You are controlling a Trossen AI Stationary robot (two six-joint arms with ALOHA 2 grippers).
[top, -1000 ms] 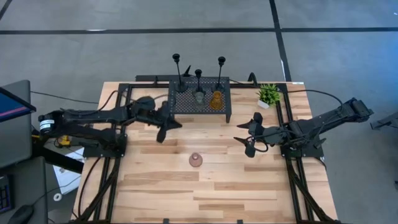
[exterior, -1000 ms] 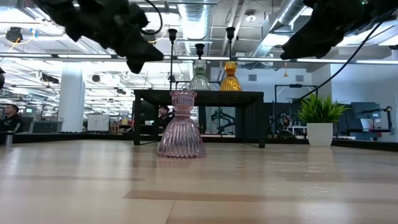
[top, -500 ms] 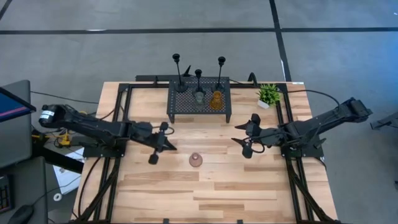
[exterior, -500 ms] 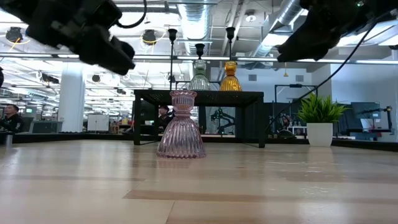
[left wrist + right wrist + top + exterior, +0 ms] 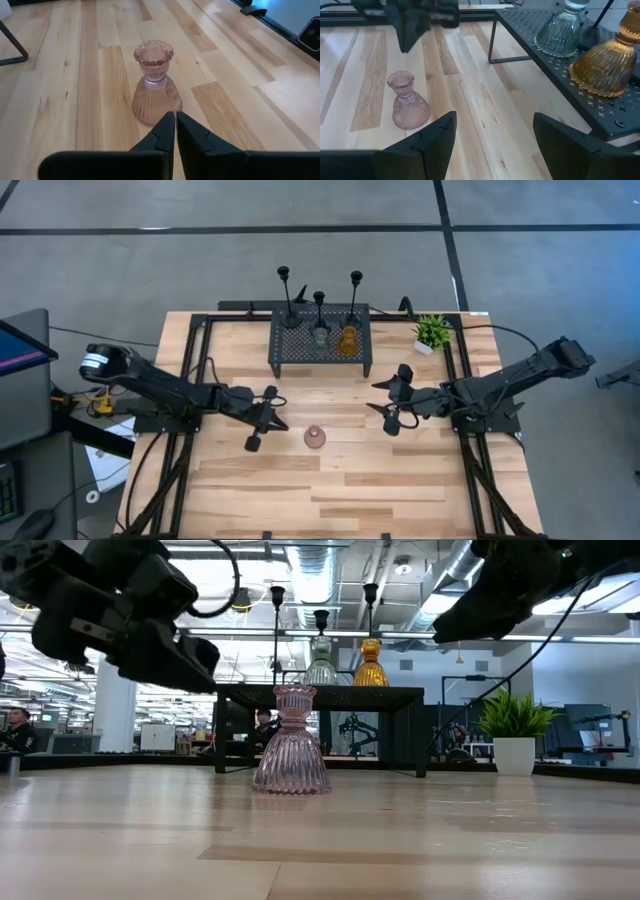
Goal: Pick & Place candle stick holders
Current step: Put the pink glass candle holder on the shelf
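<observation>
The pink squat holder stands upright on its base on the bare wood, and shows in the low view and both wrist views. My left gripper is shut and hovers just left of it, above the table, pointing at it. My right gripper is open and empty to the holder's right. The green holder and amber holder stand on the black perforated rack, with three black thin-stemmed holders behind them.
A small potted plant stands at the far right, beside the rack. The rack stands on thin legs at the table's far middle. Bare wood lies in front of the pink holder toward the near edge.
My left gripper has gone from beside the rack toward the table's near edge and down, and now sits close to the pink holder's left side. My right gripper has crept a little toward the table's left. The holders have not moved.
</observation>
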